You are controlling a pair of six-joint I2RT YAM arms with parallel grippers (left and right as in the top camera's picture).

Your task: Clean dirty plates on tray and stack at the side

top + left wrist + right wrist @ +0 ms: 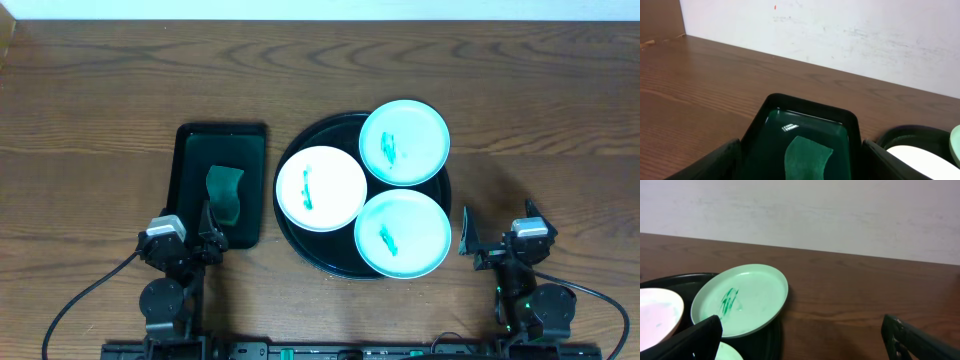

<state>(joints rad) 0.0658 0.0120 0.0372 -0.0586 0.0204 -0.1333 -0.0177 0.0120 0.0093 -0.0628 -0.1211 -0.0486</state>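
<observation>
Wooden table [100, 100] is carrying a green cloth [225, 193] lying just above the left jaws [205, 232], lower left; these are gaping apart. Right jaws [495, 240] are gaping too.

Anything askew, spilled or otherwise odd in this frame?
Yes: the far mint-green plate and the near mint-green plate both overhang the round black tray's right rim, the far one seemingly tilted on it. Nothing looks spilled or damaged.

You see a dark wood-grain table [100, 80] with a low sheen, a glossy black plastic-looking rectangular tray [810, 105], a matt green cloth [807, 157] in it, and smooth, lightly glossy plates [335, 190] [415, 140] [415, 232].
</observation>
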